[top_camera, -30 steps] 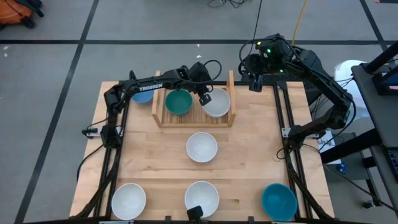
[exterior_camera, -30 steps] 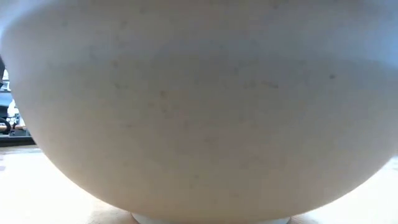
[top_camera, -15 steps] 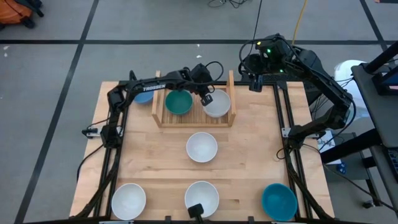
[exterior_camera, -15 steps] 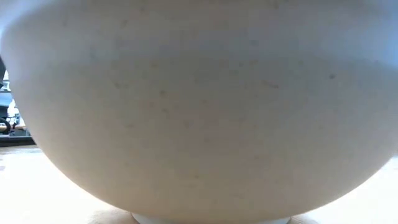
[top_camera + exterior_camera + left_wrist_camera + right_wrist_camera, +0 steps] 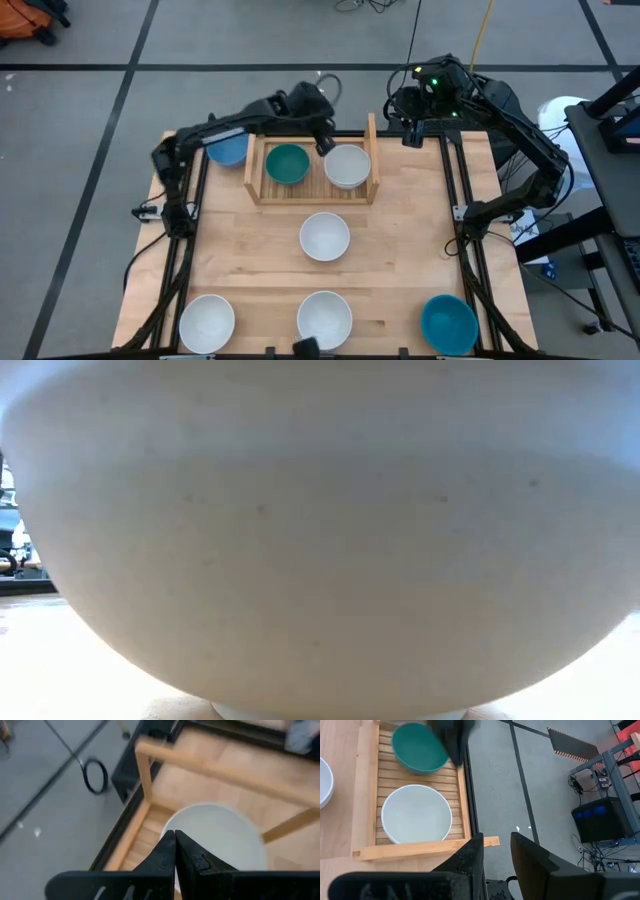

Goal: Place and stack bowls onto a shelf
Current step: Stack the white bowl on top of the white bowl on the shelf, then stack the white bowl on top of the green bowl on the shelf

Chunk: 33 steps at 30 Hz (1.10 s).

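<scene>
Pressed together with nothing between them, the left arm's fingers (image 5: 175, 857) hang above the far edge of the shelf (image 5: 313, 194), over the rim of the white bowl in its right half; the right arm's fingers (image 5: 492, 851) stand slightly spread and empty above the far right corner of the counter (image 5: 410, 230), just outside the shelf's right side board. Seven bowls show from above: four white, two blue and one dark teal-green. Going left to right along the far side, a blue bowl (image 5: 228, 150) sits on the counter just outside the shelf's left board, partly under the left arm; the shelf then holds two bowls side by side on its slats, the teal-green bowl (image 5: 287, 163) on the left and a white bowl (image 5: 347, 165) on the right, each alone and not stacked. Nearer, one white bowl (image 5: 325, 236) sits mid-counter in front of the shelf. Along the near edge stand a white bowl (image 5: 207, 320) on the left, another white bowl (image 5: 324, 318) in the middle, which fills almost the whole low view, and a blue bowl (image 5: 448, 323) on the right. All the bowls stand upright and empty.
</scene>
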Tool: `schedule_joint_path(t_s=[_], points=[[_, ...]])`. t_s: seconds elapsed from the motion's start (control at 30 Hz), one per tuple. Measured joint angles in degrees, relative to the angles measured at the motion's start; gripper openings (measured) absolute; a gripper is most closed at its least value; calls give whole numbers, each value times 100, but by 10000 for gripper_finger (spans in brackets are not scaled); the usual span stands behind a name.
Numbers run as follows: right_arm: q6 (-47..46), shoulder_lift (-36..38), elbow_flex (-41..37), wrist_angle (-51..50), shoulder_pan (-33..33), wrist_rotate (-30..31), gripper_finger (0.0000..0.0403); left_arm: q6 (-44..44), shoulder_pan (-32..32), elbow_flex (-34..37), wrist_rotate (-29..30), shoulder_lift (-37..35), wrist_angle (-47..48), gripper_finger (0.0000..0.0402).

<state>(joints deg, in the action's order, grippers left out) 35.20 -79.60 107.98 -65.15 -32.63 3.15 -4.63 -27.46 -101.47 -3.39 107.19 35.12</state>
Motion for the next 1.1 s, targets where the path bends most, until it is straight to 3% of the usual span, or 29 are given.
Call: schedule_joint_path(t_s=[0.27,0.5,0.9,1.1], points=[[0,185,0,-390,7,-18,96,-65,447,-48,-129,-1606,1242,11],[14,263,0,-458,41,-19,125,144,920,-42,-76,-2323,2146,48],[-63,328,0,-456,411,-21,167,626,1736,-37,-164,-2148,3724,78],[-125,360,0,-456,518,-21,166,-513,2409,-35,-173,-1821,3995,79]])
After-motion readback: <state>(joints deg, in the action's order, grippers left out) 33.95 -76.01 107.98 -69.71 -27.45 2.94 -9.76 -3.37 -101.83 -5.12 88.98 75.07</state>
